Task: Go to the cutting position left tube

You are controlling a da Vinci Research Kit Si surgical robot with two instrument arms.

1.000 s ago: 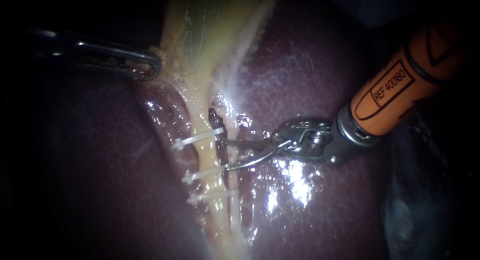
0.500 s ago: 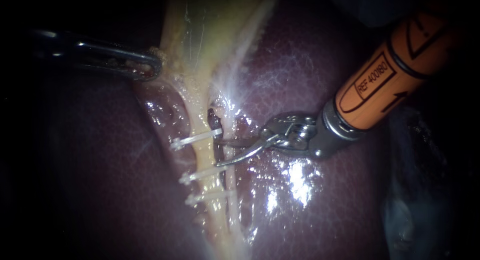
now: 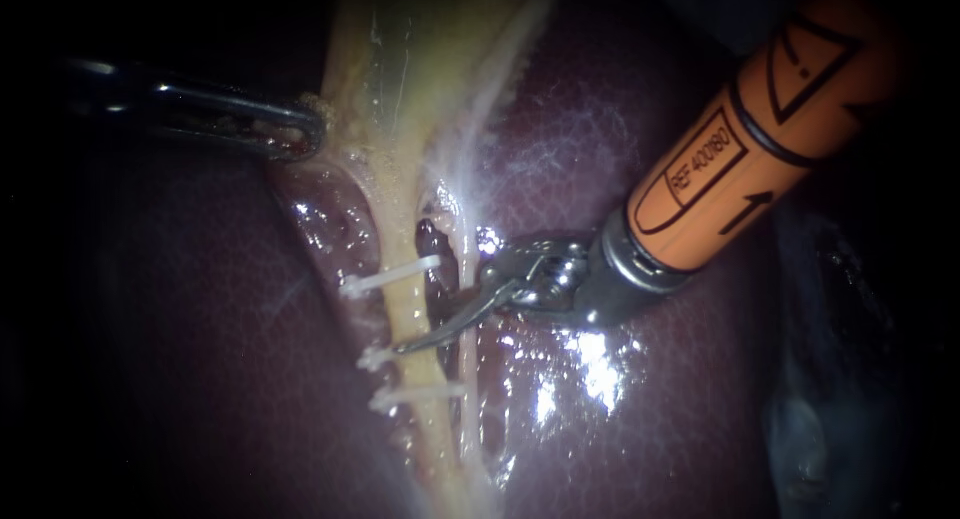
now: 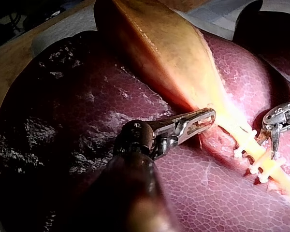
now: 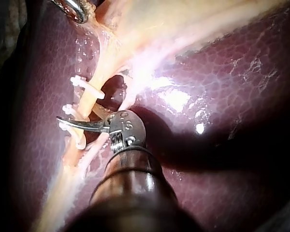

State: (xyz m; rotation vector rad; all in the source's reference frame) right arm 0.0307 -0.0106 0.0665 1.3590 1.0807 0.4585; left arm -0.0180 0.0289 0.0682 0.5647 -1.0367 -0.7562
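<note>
Dark red liver [image 3: 650,149] fills the endoscope view, its pebbled surface wet and glaring where the light strikes just beside the right instrument [image 3: 428,324]. From the left wrist camera a white sheet [image 4: 217,14] shows beyond the tissue and a tan board [image 4: 9,67] past the liver's edge, with darkness behind. The yellow gallbladder [image 3: 400,49] narrows into the left tube [image 3: 405,304], pale yellow and crossed by three white clips [image 3: 388,277]. The right instrument's jaws stand narrowly apart. Its lower blade lies across the left tube between the top and middle clips, tip just beside the middle one. The left instrument [image 3: 300,131] has its jaws closed on the gallbladder's edge, where it narrows.
</note>
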